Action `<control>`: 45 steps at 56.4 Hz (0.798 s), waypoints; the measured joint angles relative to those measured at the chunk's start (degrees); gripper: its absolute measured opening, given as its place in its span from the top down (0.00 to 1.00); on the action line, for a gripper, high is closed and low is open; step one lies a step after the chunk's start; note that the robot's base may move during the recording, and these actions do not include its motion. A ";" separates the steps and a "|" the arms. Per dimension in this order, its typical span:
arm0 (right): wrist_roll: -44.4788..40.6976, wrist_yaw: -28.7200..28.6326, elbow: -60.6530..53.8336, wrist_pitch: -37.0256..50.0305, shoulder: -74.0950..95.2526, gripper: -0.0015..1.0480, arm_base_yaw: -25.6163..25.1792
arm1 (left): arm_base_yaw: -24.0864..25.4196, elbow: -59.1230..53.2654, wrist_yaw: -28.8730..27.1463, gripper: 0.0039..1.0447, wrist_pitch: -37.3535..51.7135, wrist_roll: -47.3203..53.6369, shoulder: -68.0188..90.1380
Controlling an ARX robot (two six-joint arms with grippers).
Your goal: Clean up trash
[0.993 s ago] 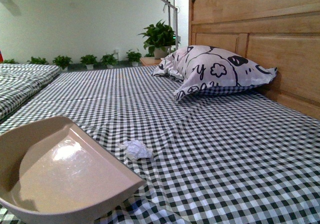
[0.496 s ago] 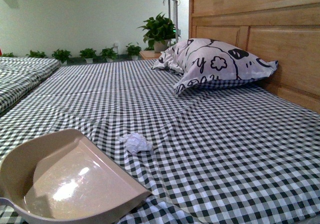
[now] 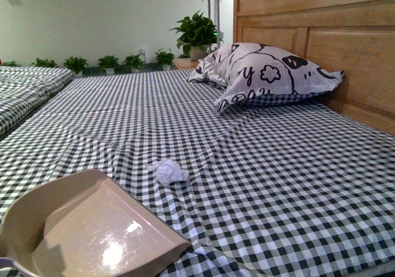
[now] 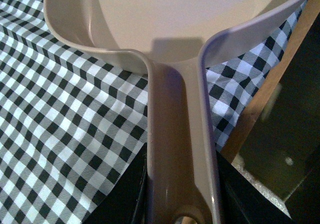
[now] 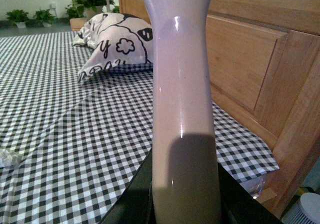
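Showing the trash (image 3: 168,171), a small crumpled wad of white paper, lying on the checked sheet (image 3: 278,184) of the bed, nearer the bed's front edge than the headboard (image 3: 321,36) and somewhat left of its middle. It sits just beyond the open lip of the beige dustpan (image 3: 92,227), apart from it, and well away from the printed pillow (image 3: 265,73) at the head end.

The wad is judged very light, soft and springy. It would likely roll or skip if pushed, and the sheet's shallow wrinkles may catch it, so sweeping from its far side toward the pan looks more suitable than pinching.

The left gripper (image 4: 180,204) is closed around the dustpan's handle, dark jaws on either side, with the pan's lip resting low on the sheet near the front left corner. The right gripper (image 5: 185,204) clamps a pale handle (image 5: 182,59) that rises out of view; its working end is not visible. In the right wrist view the wad appears only at the picture's margin.
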 joint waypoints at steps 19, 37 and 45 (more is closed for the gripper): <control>4.59 -14.34 6.12 -16.11 5.18 0.82 -5.22 | 0.00 0.00 -0.02 0.74 0.00 0.26 0.02; 0.48 -33.24 18.86 -3.67 39.39 0.82 -15.65 | 0.00 0.00 0.00 0.74 -0.04 0.35 0.07; -1.53 -34.91 27.36 -3.39 52.48 0.82 -14.27 | 0.00 0.00 0.02 0.74 -0.04 0.39 0.07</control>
